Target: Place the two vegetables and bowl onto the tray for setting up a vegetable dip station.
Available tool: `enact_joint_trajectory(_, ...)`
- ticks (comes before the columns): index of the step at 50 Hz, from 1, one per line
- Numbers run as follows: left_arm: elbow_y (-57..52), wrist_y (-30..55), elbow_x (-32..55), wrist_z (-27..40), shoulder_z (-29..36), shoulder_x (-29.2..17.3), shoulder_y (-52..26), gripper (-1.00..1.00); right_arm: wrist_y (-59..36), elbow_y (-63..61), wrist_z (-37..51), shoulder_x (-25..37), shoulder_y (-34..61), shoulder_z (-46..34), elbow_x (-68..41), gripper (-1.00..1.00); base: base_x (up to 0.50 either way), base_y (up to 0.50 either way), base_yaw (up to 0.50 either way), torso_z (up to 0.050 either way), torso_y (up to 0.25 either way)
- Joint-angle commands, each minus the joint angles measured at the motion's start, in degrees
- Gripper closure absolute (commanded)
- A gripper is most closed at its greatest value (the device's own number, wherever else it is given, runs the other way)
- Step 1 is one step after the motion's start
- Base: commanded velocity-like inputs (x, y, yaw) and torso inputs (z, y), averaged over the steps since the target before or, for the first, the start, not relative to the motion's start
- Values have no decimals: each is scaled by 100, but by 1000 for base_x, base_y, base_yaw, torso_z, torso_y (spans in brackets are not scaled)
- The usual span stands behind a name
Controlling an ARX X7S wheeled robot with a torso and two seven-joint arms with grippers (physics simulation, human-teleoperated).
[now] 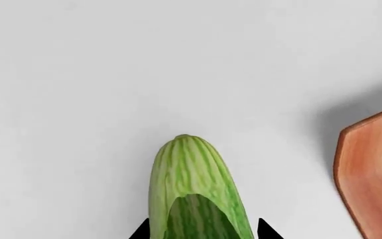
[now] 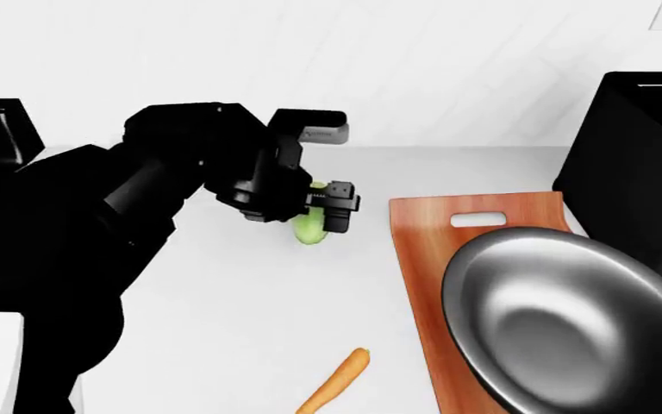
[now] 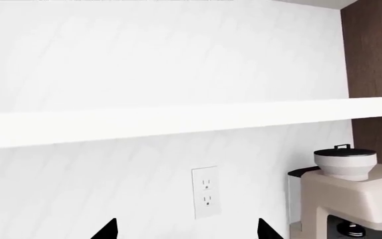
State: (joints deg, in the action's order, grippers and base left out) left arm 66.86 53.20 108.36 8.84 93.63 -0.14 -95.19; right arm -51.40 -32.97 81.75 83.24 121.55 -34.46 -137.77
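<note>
The left gripper (image 2: 328, 210) is clamping the short, stubby light-green cucumber (image 2: 308, 226) between its black fingertips (image 1: 140, 231), and the vegetable is hanging above the white counter (image 2: 251, 319), clear of the surface as far as the head view shows. In the left wrist view its long axis is running straight out from the jaws, rounded end leading.

The flat reddish-brown wooden tray (image 2: 423, 233) is lying just beside the gripper, on the side toward the robot's right, with a strip of bare counter between them. The large shiny dark steel bowl (image 2: 572, 319) is already sitting on the tray and spilling over its edges, leaving bare wood mainly at the far end around the slot handle (image 2: 478, 220). So the carry is probably needing a short sideways move toward that free end, which lies nearest the cucumber.

The slim orange carrot (image 2: 337, 379) is lying on the counter near the tray's near end, not yet placed.

The right gripper (image 3: 185, 230) is pointing at a wall with an outlet (image 3: 206, 192), its fingertips spread wide and holding nothing.
</note>
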Motion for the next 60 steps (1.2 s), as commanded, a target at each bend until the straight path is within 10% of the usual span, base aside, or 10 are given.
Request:
enact_joint_trajectory(1,-51,131,-64,160,-19,13,-554,100,-66,53,77,-25,53,82,-90,-100,0,0,0,0,0)
enact_joint_trajectory(36,-2410,239,-245,-282,-247,13,-939,100,-171,19,213,231,105,319,-444,-100,0,0,0,0,0)
enact_joint_trajectory(60,-2825,-799,-2018,-1465,-375,13,-371,100,-70,-59,-13,494,-141,419,-383,-100,0,0,0,0,0)
